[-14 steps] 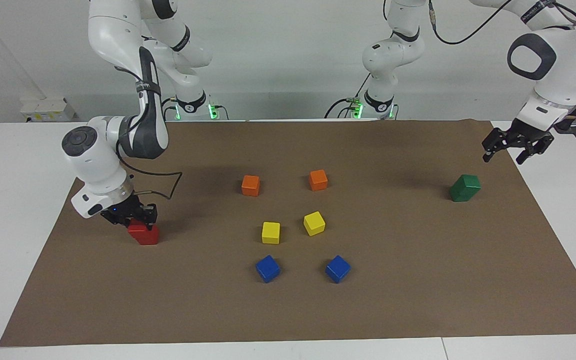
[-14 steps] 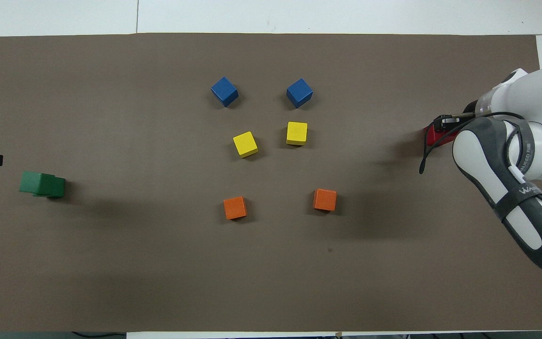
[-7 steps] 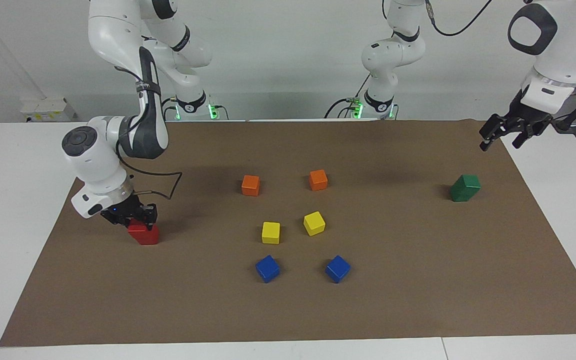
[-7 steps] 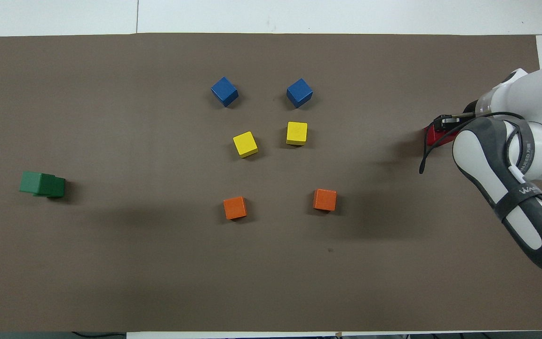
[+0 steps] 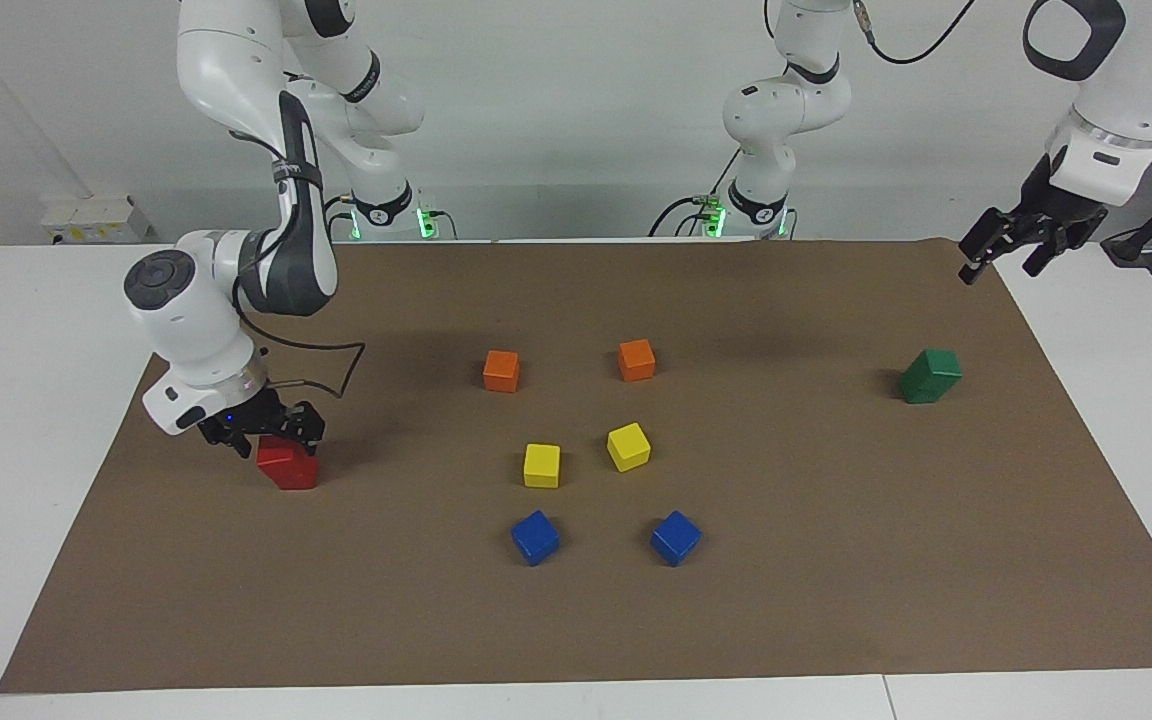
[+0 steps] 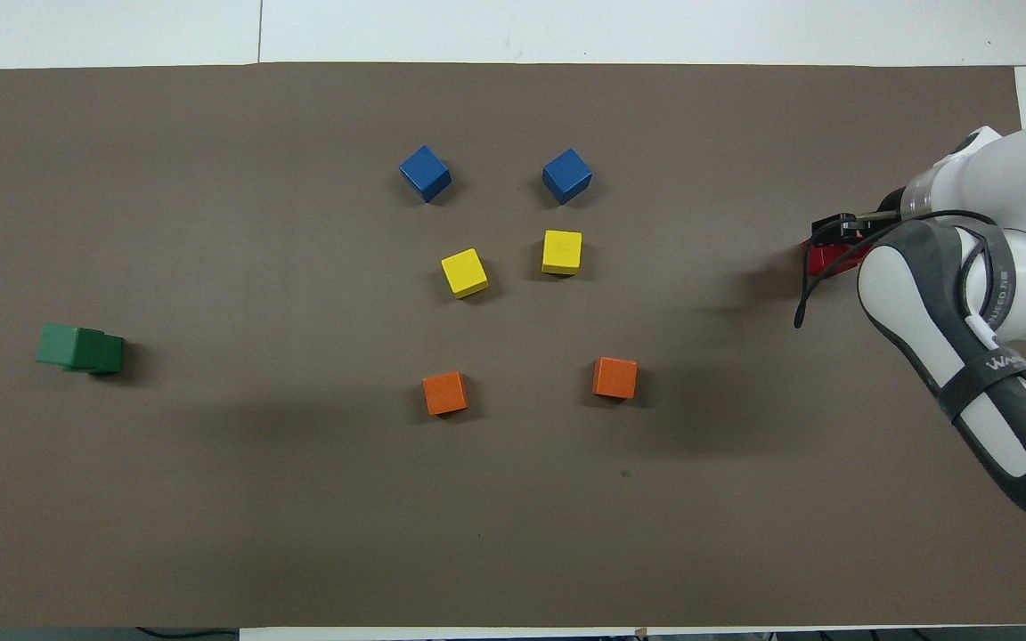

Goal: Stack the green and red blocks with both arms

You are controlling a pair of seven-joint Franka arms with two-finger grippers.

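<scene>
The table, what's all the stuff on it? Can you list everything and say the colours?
green blocks: two, dark green, stacked a bit askew, at the left arm's end of the brown mat.
red blocks: a bright red stack at the right arm's end; the count is hard to tell from here.
orange cubes: two, orange, mid-mat, nearest the robots.
yellow cubes: two, yellow, in the middle.
blue cubes: two, blue, farthest from the robots.
brown mat: one, brown, covering the white table.
right gripper: black, open, right over the red blocks.
left gripper: black, open, raised over the mat's corner, still moving up.
</scene>
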